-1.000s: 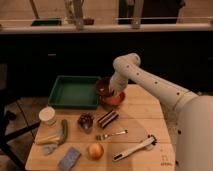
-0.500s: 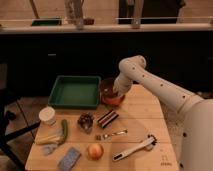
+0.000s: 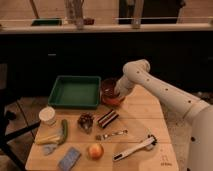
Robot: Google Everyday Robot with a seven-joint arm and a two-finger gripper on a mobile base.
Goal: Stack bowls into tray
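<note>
The dark maroon bowl (image 3: 109, 85) sits nested in the orange bowl (image 3: 113, 100), on the wooden table just right of the green tray (image 3: 74, 93). The tray is a shallow rectangle with a raised rim and nothing in it. My gripper (image 3: 119, 92) comes in from the right on the white arm and is at the right rim of the stacked bowls, partly hiding it.
A white cup (image 3: 47, 116), a green vegetable (image 3: 64, 130) and a banana (image 3: 48, 140) lie front left. A blue sponge (image 3: 68, 158), a peach (image 3: 95, 150), a brown lump (image 3: 86, 121), a striped bar (image 3: 107, 118), a utensil (image 3: 111, 134) and a white tool (image 3: 134, 148) lie along the front.
The arm's elbow and wrist have shifted to the right while the gripper stays at the bowls' right rim. The maroon bowl has moved slightly to the right with the gripper.
</note>
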